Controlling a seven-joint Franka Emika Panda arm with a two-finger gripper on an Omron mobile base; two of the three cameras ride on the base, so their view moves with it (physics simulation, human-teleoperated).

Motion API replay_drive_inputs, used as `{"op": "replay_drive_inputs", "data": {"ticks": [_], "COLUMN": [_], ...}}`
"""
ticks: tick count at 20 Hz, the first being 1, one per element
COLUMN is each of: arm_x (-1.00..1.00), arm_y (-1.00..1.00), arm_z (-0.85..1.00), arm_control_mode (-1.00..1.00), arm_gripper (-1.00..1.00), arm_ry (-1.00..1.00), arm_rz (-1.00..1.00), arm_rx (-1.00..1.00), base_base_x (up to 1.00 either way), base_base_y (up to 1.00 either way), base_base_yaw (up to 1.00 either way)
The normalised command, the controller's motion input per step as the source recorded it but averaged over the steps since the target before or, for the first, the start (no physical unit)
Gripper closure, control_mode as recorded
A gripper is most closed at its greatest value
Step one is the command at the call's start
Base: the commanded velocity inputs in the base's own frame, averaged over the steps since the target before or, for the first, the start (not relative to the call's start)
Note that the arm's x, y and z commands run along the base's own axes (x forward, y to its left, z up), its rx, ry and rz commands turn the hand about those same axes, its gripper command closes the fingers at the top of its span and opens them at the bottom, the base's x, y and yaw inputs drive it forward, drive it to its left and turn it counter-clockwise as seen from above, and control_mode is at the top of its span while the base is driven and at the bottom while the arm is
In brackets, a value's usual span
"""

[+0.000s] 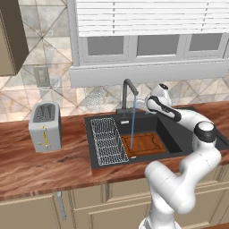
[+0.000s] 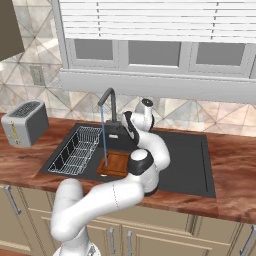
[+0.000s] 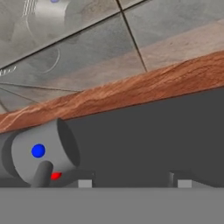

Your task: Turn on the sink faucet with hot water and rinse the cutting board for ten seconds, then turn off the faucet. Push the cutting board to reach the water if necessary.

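The sink faucet (image 1: 129, 95) stands at the back of the black sink (image 1: 179, 134). The water (image 1: 133, 125) falls from its spout in a thin blue stream. It lands on the left end of the cutting board (image 1: 146, 144), which lies flat in the basin. My gripper (image 3: 134, 183) hovers low over the sink's back rim, just right of the faucet's base. In the hand view the base (image 3: 41, 151) is a grey cylinder with a blue and a red dot, and its lever (image 3: 43, 174) sits left of my left fingertip (image 3: 85, 183). The jaws stand apart with nothing between them.
A silver wire rack (image 1: 107, 139) fills the sink's left part, beside the board. A grey toaster (image 1: 44, 126) stands on the wooden counter (image 1: 44, 165) at the left. The tiled wall and a window sill rise right behind the faucet.
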Motion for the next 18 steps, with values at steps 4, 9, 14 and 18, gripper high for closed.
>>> {"op": "replay_drive_inputs", "data": {"ticks": [4, 9, 14, 18], "arm_x": [-0.19, -0.21, -0.18, -0.21], "arm_y": [0.61, 0.72, 0.77, 0.75], "arm_z": [-0.34, -0.32, -0.27, -0.28], "arm_control_mode": [-1.0, -1.0, -1.0, -1.0], "arm_gripper": [-1.0, -1.0, -1.0, -1.0], "arm_ry": [0.02, 0.0, 0.0, 0.0], "arm_rz": [0.0, 0.0, 0.0, 0.0], "arm_rx": [0.0, 0.0, 0.0, 0.0], "base_base_x": [0.0, 0.0, 0.0, 0.0], "base_base_y": [0.0, 0.0, 0.0, 0.0], "base_base_yaw": [0.0, 0.0, 0.0, 0.0]}}
